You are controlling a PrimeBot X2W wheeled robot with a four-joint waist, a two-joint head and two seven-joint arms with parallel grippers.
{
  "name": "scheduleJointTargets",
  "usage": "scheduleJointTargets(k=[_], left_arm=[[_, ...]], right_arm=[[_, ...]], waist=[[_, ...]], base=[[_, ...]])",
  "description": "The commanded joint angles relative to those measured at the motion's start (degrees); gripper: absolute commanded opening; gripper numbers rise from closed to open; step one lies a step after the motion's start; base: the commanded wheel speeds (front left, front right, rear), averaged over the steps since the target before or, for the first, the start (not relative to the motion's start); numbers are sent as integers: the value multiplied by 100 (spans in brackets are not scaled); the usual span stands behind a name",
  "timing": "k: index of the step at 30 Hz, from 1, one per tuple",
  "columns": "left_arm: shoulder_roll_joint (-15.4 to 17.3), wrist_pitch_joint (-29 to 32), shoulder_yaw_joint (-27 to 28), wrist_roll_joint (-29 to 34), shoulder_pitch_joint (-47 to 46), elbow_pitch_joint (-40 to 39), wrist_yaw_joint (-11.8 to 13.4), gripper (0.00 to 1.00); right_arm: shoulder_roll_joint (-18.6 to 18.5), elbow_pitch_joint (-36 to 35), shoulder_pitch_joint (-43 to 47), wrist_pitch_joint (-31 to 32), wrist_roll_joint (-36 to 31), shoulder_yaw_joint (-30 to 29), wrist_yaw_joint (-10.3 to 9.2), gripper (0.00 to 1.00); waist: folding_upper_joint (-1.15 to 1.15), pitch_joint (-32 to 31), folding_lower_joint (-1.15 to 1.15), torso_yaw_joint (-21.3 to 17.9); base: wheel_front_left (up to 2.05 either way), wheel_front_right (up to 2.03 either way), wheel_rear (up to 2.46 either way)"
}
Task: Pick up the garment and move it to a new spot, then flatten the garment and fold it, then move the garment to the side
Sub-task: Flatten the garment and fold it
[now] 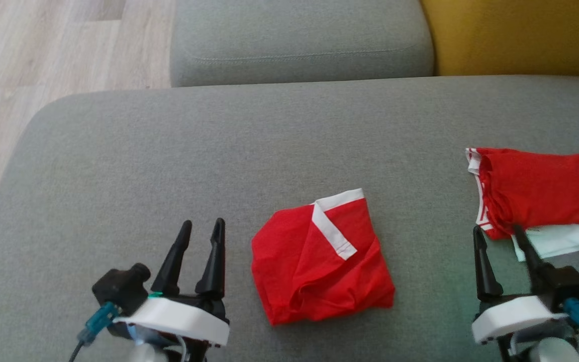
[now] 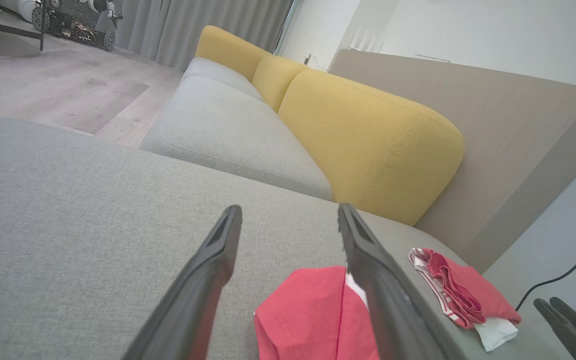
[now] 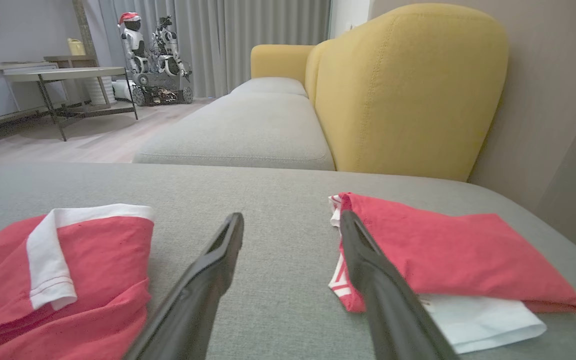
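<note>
One red garment with white trim sits bunched mid-cushion on the grey sofa seat, between both grippers and touching neither. Left gripper is just beside it, fingers spread, empty. Right gripper is likewise spread and empty, tips near a folded red pile lying on a white piece. My read: rough fold at best, lumpy; flatten, clean fold and move aside all look outstanding.

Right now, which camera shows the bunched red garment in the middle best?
The head view: the whole red garment lies in it from above, white trim on top. The left wrist view catches part of it, cropped at the bottom; the right wrist view cuts it off at the left edge.
</note>
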Motion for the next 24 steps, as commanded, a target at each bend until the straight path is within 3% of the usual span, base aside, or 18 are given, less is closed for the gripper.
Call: scheduleJointTargets(k=[1, 12, 24], left_arm=[[-8, -44, 127, 42, -209, -189, -29, 100], [-8, -44, -39, 36, -260, -83, -55, 100], [-8, -44, -59, 47, -414, -34, -88, 100]], right_arm=[[-27, -113, -275, -75, 119, 255, -4, 0], [-25, 747, -626, -16, 443, 1635, -4, 0], [-24, 2170, -1183, -48, 357, 1873, -4, 0]], waist=[[0, 18, 0, 51], [0, 212, 0, 503], [0, 450, 0, 872]], base=[[0, 0, 0], [0, 0, 0], [0, 0, 0]])
